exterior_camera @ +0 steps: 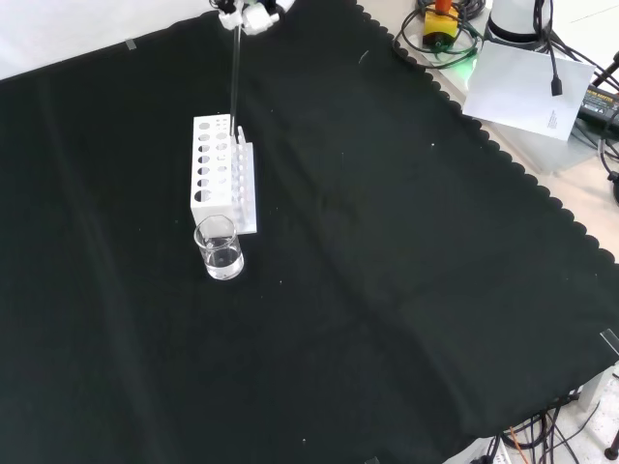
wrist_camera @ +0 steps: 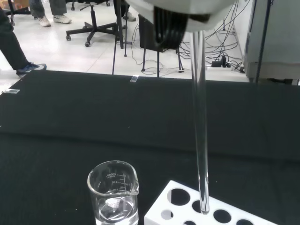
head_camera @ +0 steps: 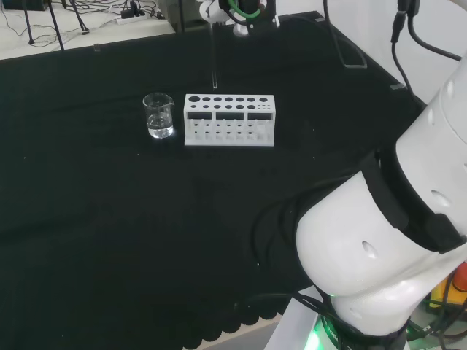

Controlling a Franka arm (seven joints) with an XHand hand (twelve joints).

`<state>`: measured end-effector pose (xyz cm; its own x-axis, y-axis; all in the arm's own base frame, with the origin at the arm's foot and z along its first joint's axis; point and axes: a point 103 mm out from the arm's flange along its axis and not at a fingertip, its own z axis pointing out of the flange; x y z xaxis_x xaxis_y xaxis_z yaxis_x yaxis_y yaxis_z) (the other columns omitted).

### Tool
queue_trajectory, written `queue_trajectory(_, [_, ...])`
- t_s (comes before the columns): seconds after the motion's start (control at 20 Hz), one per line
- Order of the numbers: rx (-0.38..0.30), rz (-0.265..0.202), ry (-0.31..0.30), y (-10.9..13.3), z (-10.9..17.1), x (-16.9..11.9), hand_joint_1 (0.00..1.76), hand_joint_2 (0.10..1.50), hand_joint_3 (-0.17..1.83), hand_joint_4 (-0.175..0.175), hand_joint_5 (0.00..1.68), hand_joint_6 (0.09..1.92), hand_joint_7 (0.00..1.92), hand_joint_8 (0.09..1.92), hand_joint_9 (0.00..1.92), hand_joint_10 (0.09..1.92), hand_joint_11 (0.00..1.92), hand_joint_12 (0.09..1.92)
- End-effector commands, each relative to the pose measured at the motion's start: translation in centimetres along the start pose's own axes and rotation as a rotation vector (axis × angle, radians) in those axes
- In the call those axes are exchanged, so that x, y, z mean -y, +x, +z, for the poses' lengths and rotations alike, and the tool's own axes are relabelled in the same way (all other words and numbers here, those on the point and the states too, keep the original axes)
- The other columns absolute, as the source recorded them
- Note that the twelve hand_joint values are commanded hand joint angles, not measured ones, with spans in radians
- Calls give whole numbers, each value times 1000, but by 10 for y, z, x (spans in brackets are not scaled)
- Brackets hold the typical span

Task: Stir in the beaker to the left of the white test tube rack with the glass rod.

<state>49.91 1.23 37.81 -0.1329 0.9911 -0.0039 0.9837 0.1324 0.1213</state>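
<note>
Sitting nearest in the front view was the beaker (exterior_camera: pixel 220 249) with a bit of clear liquid, a small gap from the white test tube rack (exterior_camera: pixel 221 185) behind it. Farther back, the hand (exterior_camera: pixel 250 14) had its fingers pinching the glass rod (exterior_camera: pixel 235 77), hanging upright over the rack, toward the desk's (exterior_camera: pixel 387 290) far edge.

Pale glossy floor (wrist_camera: pixel 84 51); office chair (wrist_camera: pixel 91 26) on castors; cables (wrist_camera: pixel 225 56) trailing by wall.
</note>
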Motion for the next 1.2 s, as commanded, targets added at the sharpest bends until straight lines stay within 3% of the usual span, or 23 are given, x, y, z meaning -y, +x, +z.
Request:
queue_trajectory(0.05, [-9,-26,1,14,6,-11,1296,757,675,-175,1000,858,1117,1246,1643,947,1649,719])
queue_trajectory(0.8, [-44,-141,-34,60,-2,-49,1297,756,674,-175,1003,853,1120,1243,1647,946,1651,717])
queue_trajectory(1.2, [-74,-189,-29,73,17,-74,1297,755,675,-175,1004,852,1120,1241,1649,945,1651,716])
